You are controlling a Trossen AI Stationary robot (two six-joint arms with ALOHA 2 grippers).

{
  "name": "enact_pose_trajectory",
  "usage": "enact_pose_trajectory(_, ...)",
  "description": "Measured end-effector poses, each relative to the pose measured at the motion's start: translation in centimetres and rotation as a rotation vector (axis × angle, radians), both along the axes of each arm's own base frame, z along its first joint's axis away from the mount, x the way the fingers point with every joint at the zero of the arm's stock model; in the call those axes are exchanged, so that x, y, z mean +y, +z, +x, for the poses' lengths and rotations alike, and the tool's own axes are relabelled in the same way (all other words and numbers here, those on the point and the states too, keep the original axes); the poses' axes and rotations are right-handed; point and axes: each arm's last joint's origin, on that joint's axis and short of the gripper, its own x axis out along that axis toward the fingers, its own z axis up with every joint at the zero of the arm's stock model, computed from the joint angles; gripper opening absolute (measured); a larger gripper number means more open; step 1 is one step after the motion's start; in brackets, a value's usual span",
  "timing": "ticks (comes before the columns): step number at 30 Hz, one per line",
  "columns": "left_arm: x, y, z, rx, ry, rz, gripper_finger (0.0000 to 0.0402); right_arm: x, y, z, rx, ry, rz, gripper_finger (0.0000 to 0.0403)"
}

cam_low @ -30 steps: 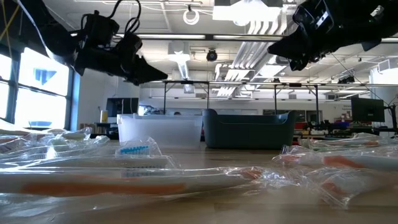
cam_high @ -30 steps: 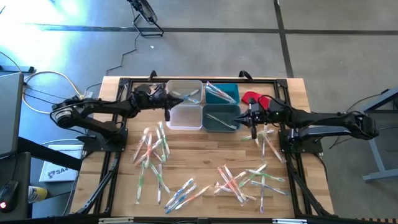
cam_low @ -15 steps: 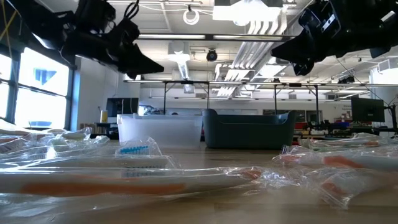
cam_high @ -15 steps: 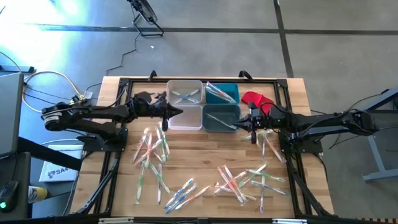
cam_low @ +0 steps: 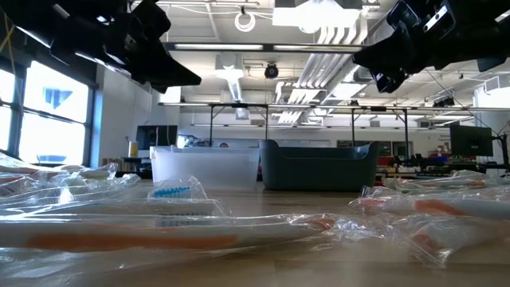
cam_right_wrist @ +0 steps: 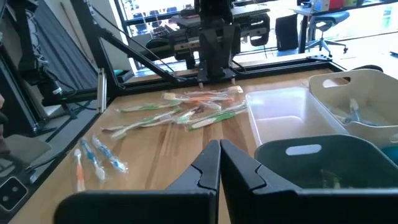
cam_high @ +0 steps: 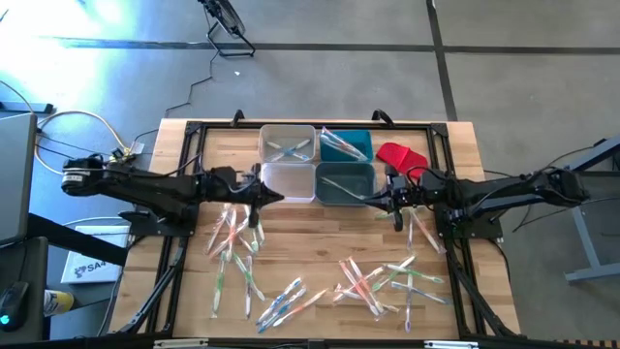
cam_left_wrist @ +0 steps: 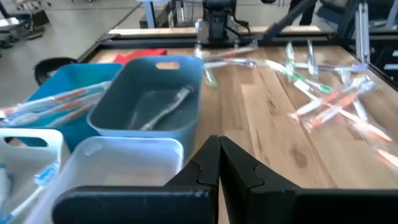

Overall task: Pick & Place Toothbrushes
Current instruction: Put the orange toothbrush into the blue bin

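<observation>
Your left gripper (cam_high: pixel 278 197) and right gripper (cam_high: pixel 371 199) are both pressed together, holding nothing, just beside the bins (cam_high: pixel 315 165). Most toothbrushes (cam_high: pixel 363 281) lie on the table (cam_high: pixel 320 242); some are in the bins.

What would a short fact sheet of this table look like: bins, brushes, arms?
bins: four, at the table's far middle; clear bin, white bin, blue bin, dark teal bin
toothbrushes: loose toothbrushes scattered on the table; a few in bins
left gripper: shut, empty, near white bin
right gripper: shut, empty, near dark teal bin
</observation>
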Motion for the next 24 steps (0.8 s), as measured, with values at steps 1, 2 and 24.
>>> enact_pose_trajectory(1, -0.3, -0.1, 0.0, 0.007, 0.004, -0.001, 0.0, 0.1, 0.0, 0.0, 0.0, 0.003, 0.0, 0.0003)
enact_pose_trajectory(2, -0.6, -0.1, 0.0, 0.013, 0.011, -0.005, 0.0, 0.1, 0.0, 0.0, 0.0, 0.005, 0.0, 0.0003)
enact_pose_trajectory(24, -3.6, 0.5, -3.8, 0.118, 0.158, -0.323, 0.0, 0.1, 1.3, 0.1, -0.145, 0.021, -0.254, 0.0003)
